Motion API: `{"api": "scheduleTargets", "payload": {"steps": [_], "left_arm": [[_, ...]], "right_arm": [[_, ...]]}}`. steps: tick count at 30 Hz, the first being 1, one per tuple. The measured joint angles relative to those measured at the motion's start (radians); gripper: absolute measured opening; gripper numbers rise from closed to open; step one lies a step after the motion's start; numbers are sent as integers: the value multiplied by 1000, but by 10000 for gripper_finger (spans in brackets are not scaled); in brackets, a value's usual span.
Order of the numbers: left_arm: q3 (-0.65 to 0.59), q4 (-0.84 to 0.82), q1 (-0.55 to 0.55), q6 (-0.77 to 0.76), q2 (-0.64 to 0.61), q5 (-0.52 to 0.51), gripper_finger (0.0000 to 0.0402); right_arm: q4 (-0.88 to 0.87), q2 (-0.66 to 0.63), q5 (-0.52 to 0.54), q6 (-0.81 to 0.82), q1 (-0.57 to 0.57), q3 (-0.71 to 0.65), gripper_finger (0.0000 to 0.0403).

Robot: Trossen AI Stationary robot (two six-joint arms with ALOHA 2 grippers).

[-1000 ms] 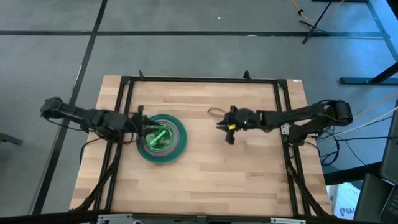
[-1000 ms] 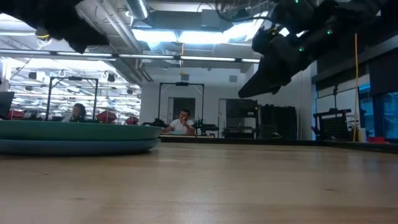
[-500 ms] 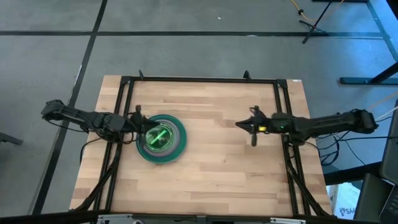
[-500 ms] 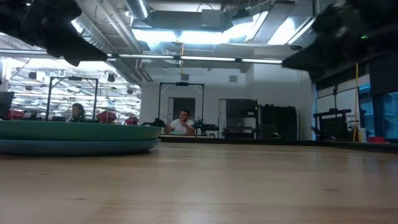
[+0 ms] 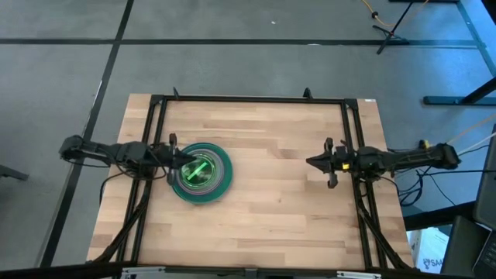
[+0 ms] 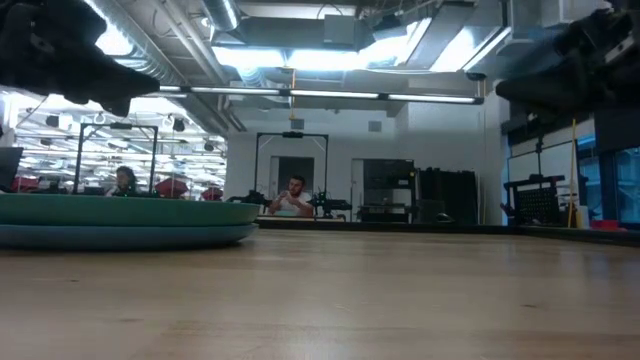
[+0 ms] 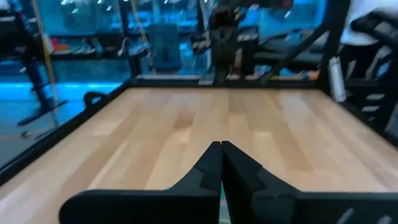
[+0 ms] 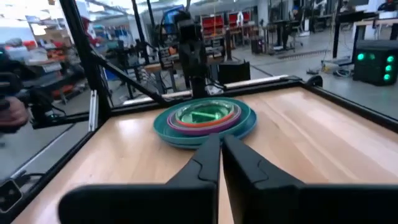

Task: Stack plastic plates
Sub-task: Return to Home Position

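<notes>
The plastic plates sit nested in one stack (image 5: pixel 200 173) on the left half of the table. The blue and teal rims are outermost, with magenta and orange rims inside them and translucent green at the centre (image 8: pixel 205 118). In the low view the stack (image 6: pixel 120 222) rests flat on the wood. My left gripper (image 5: pixel 180 159) is shut and hovers over the stack's left rim; its fingers (image 7: pixel 221 149) point across the table. My right gripper (image 5: pixel 313 163) is shut and held high near the right rail, facing the stack (image 8: pixel 221 140).
A black frame rail (image 5: pixel 248 99) runs around the wooden tabletop (image 5: pixel 271 209). Bare wood lies between the stack and my right gripper, and along the near side. People sit in the room far behind the table (image 6: pixel 290 198).
My right gripper has drawn back from the middle of the table toward the right edge, its arm stretching out level, and closed. My left arm has pulled back slightly toward the left edge above the stack. The plates have not moved.
</notes>
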Motion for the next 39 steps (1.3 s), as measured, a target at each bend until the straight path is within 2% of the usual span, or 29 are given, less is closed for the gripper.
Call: {"api": "scheduleTargets", "payload": {"steps": [4, 7, 12, 19, 39], "left_arm": [[-44, -21, 58, 10, -128, 93, 1], [-51, -13, 96, 23, -129, 164, 0], [-87, 85, 137, 56, -128, 214, 0], [-86, 97, 147, 81, -127, 90, 0], [-86, 95, 147, 80, -127, 85, 0]], "right_arm": [[-63, -92, -8, 3, 0, -7, 14], [-97, -144, -3, 2, 0, -7, 14], [-170, -191, -9, 1, 0, -7, 14], [-256, -180, -1, 20, -1, -7, 14], [-267, -180, -3, 21, -1, -6, 14]]}}
